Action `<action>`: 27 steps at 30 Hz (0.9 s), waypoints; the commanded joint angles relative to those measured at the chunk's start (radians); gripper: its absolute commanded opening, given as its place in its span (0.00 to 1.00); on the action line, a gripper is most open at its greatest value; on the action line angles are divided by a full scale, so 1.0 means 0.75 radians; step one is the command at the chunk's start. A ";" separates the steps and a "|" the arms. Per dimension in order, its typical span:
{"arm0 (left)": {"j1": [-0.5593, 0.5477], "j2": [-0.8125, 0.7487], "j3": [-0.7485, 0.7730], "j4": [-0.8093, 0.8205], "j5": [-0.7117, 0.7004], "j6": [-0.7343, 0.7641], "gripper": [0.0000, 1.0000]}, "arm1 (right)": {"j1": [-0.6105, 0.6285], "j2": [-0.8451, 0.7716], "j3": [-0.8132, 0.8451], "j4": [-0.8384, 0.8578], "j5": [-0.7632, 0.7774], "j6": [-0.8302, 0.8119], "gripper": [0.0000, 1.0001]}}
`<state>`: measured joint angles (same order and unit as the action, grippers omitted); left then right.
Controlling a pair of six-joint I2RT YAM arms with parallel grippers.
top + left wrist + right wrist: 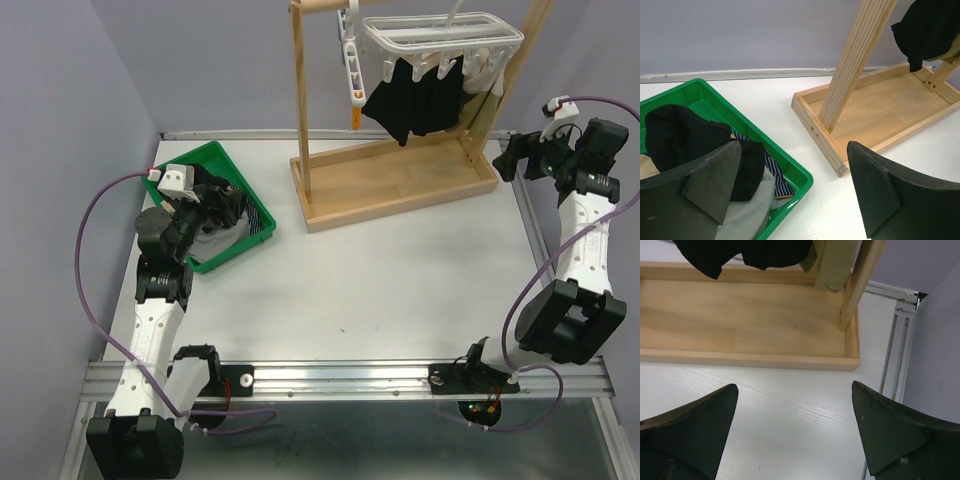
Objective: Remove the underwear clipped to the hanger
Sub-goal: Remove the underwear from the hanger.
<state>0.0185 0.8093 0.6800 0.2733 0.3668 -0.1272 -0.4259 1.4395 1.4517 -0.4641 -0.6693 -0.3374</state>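
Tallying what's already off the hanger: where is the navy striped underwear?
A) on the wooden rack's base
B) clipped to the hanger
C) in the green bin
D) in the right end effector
C: the navy striped underwear lies in the green bin, beside a black piece.

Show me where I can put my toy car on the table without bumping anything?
The big white middle of the table, in front of the wooden rack and right of the green bin, is bare. The rack's tray floor under the hanging underwear is bare too. Crowded: the green bin, full of clothes, with the left gripper over it.
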 commanded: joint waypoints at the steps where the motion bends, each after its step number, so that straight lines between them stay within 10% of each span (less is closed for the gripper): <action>1: -0.008 -0.024 -0.017 0.069 0.026 0.022 0.99 | -0.013 0.030 0.093 0.003 -0.018 -0.012 1.00; 27: -0.008 -0.026 -0.015 0.067 0.037 0.029 0.99 | 0.038 0.577 0.692 0.130 -0.243 0.217 1.00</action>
<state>0.0185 0.8093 0.6796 0.2733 0.3763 -0.1253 -0.4202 1.8030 1.8568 -0.4343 -0.8097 -0.2195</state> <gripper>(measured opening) 0.986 0.999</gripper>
